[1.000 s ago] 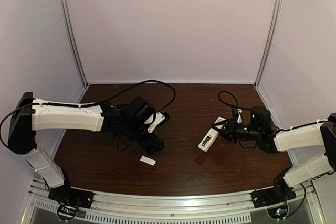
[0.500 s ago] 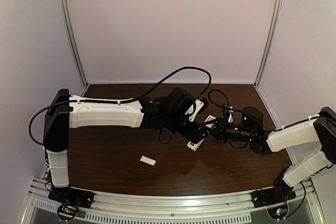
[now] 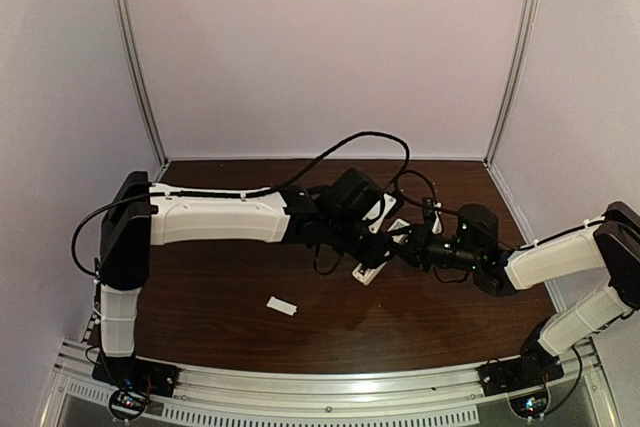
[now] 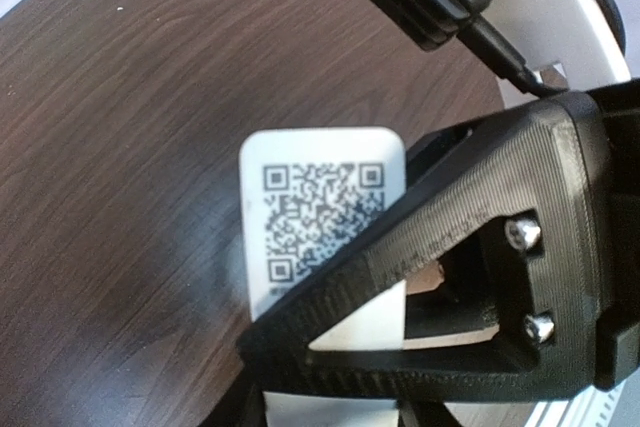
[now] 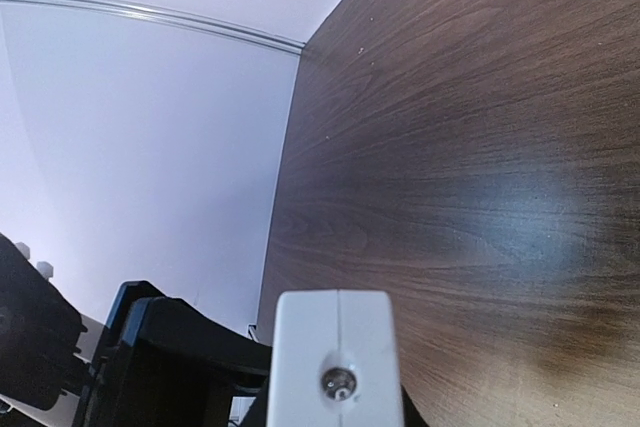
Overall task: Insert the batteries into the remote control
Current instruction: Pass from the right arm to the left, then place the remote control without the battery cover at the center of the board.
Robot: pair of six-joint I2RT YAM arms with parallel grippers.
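Bench: dark wood, carries it all. Left arm is stretched across to meet the right arm mid-bench, so both sets of fingers work on one item. Right fingers pinch the remote control by one end, w/ its QR-label back facing my left cam, prob. to present the battery bay. Left fingers sit right over that back. They've just closed, prob. on the remote. Small white cover lies flat, well apart from both fingers on the base side, presumably parked out of the way. Coppery bit shows thru the left finger frame: maybe one of the batteries, not sure.
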